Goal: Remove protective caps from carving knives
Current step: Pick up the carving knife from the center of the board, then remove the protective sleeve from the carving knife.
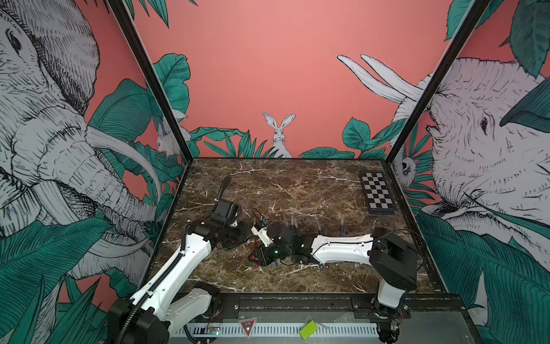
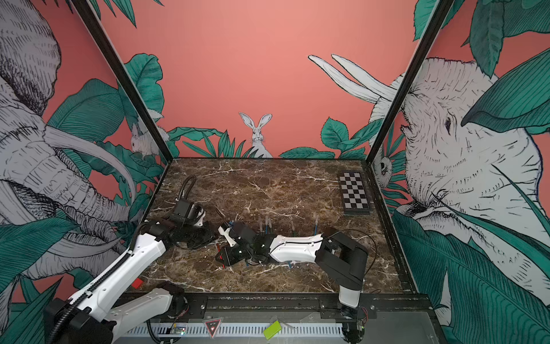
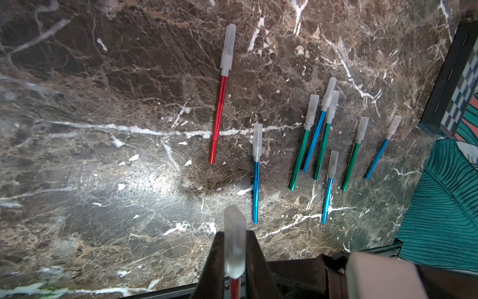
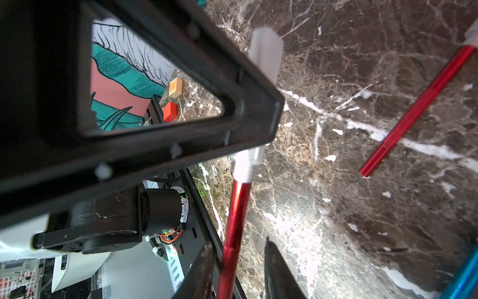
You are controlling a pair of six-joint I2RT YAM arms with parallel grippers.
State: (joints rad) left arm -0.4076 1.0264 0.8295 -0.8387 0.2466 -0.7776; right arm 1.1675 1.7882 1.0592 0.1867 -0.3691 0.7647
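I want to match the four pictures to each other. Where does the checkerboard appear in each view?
Both top views: checkerboard at the table's far right corner.
Left wrist: checkerboard cut off by the picture's edge, just beyond the blue knife.
Right wrist: not in it.
Shared landmark: that blue knife, also the one nearest the board in both top views.
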